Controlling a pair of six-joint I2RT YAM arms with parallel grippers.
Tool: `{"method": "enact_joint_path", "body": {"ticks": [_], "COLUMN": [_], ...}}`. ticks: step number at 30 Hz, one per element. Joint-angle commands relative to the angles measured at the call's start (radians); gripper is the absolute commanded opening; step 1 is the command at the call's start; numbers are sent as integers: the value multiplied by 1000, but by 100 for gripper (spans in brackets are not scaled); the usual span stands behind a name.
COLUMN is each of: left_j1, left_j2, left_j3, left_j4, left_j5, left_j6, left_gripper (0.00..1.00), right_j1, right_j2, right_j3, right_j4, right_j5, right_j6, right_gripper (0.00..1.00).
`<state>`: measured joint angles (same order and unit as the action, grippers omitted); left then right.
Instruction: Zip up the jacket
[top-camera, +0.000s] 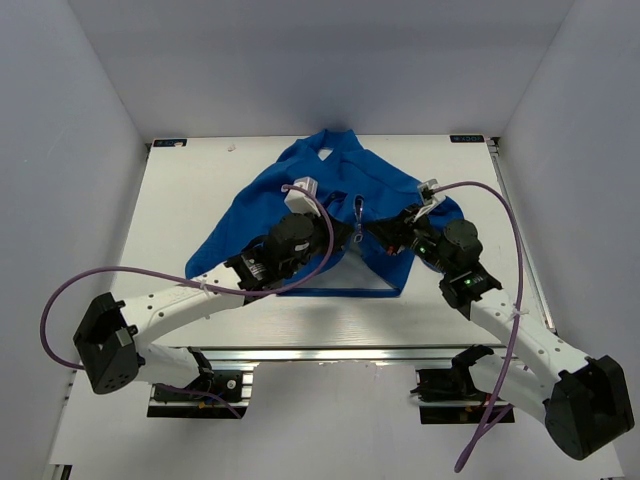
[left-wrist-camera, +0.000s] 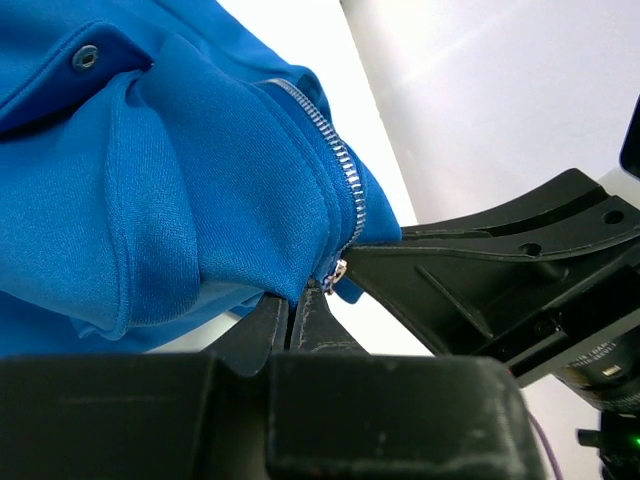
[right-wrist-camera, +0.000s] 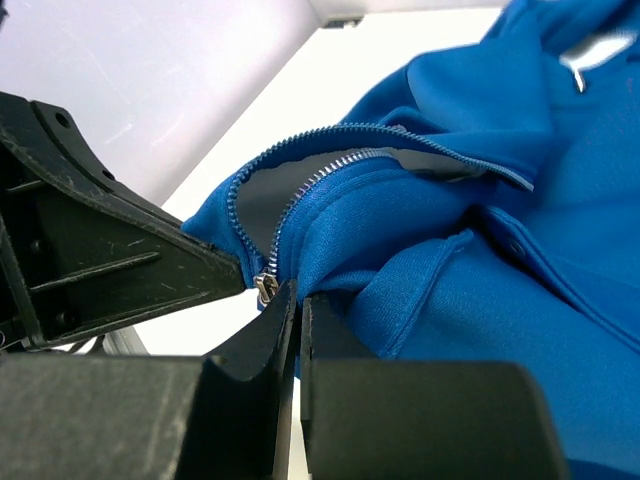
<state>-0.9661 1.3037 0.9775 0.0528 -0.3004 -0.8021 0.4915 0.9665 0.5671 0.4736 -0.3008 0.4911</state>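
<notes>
The royal-blue jacket (top-camera: 262, 205) lies spread on the white table, collar at the far side, its pale grey zipper (top-camera: 358, 215) running down the middle. My left gripper (top-camera: 340, 247) is shut on the jacket's lower front edge just left of the zipper's bottom end. In the left wrist view the jaws (left-wrist-camera: 297, 298) pinch blue fabric beside the metal slider (left-wrist-camera: 338, 274). My right gripper (top-camera: 378, 237) is shut on the fabric just right of it. In the right wrist view its jaws (right-wrist-camera: 298, 292) pinch cloth beside the slider (right-wrist-camera: 265, 288). The zipper teeth (right-wrist-camera: 300, 195) above stand parted.
The white table (top-camera: 180, 190) has grey walls on three sides. Each gripper's black fingers show in the other's wrist view (left-wrist-camera: 490, 265) (right-wrist-camera: 100, 250), a few centimetres apart. Purple cables (top-camera: 70, 290) loop beside both arms.
</notes>
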Motion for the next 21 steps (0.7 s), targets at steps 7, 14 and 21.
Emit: {"method": "enact_joint_path", "body": {"ticks": [7, 14, 21], "left_j1": [-5, -5, -5], "left_j2": [20, 23, -6], "left_j3": [-11, -22, -59], "left_j4": [-25, 16, 27], "left_j5": [-8, 79, 121], "left_j6": [37, 110, 112], "left_gripper": [0, 0, 0], "right_j1": [30, 30, 30], "right_j2": [-28, -17, -17], "right_j3": [132, 160, 140], "right_j4": [-236, -305, -268], "right_j5": [63, 69, 77], "right_j6": [23, 14, 6], "right_gripper": [0, 0, 0]}}
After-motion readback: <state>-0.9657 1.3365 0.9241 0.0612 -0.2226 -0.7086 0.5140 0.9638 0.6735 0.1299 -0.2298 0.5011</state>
